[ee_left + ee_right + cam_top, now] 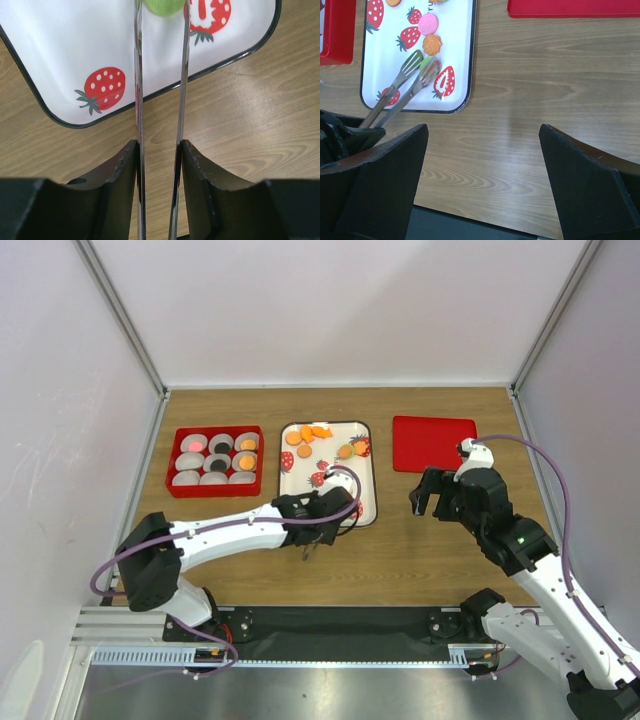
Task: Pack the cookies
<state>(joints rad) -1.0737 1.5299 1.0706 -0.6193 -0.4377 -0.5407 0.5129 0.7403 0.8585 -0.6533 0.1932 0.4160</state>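
Observation:
My left gripper (159,150) is shut on a pair of metal tongs (137,75) at the near edge of the white strawberry tray (369,502). The tong tips sit on either side of a green cookie (164,5), also in the right wrist view (425,61). A pink cookie (428,23) and an orange cookie (432,44) lie just beyond it. Several orange cookies (318,432) lie at the tray's far end. The red box (172,462) holds pale cups, some with pink, black and orange cookies. My right gripper (484,130) is open and empty over bare wood.
A flat red lid (434,443) lies at the back right, also in the right wrist view (570,7). The left arm's cable loops over the tray's near right corner. White walls close in the table on three sides.

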